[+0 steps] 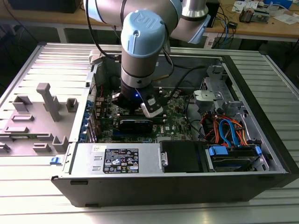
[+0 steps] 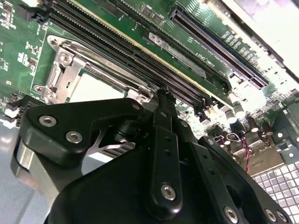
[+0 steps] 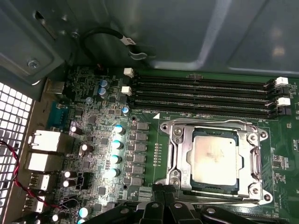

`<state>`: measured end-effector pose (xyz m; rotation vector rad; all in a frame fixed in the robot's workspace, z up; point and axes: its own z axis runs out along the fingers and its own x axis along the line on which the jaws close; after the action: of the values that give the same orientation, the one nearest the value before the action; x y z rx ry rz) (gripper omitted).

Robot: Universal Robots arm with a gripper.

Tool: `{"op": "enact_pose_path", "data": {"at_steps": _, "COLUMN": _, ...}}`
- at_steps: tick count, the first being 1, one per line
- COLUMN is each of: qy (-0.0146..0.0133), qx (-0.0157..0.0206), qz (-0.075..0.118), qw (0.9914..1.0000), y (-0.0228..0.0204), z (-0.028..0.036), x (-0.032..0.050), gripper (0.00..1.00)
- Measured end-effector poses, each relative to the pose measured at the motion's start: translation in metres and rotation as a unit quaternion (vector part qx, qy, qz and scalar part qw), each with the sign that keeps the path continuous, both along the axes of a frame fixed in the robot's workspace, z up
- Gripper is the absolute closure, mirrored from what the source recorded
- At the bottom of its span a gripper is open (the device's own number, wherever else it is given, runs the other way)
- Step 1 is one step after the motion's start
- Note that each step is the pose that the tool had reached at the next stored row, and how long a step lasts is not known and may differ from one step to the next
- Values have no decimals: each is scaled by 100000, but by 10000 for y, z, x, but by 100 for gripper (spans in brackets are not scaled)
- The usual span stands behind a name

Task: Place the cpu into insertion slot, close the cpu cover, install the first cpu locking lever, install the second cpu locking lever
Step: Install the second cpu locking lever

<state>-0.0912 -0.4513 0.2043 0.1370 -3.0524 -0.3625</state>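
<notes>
Cpu (image 3: 216, 158) seated under cover; pincer (image 3: 164, 190) hides socket edge.

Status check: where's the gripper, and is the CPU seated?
Gripper low at socket edge. CPU seated in insertion slot, cover down. Nothing obstructing.

cpu (image 3: 216, 160): brushed silver-grey metal top, matt sheen. cover (image 3: 254, 161): bright bare metal, shiny, stamped edges. board (image 3: 154, 140): green, glossy laminate. ram slots (image 3: 201, 95): black plastic with white plastic clips. pincer (image 2: 161, 100): matt black metal, links with bright steel screws. case (image 1: 154, 186): dull grey sheet metal. desk (image 1: 261, 210): ribbed aluminium, satin finish.
</notes>
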Motion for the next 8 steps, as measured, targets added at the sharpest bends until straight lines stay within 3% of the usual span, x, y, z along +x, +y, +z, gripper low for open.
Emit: {"op": "enact_pose_path", "data": {"at_steps": 8, "qy": -8, "qx": 699, "qz": -2, "qw": 99998, "y": 11, "z": -42, "x": -2, "gripper": 89}}
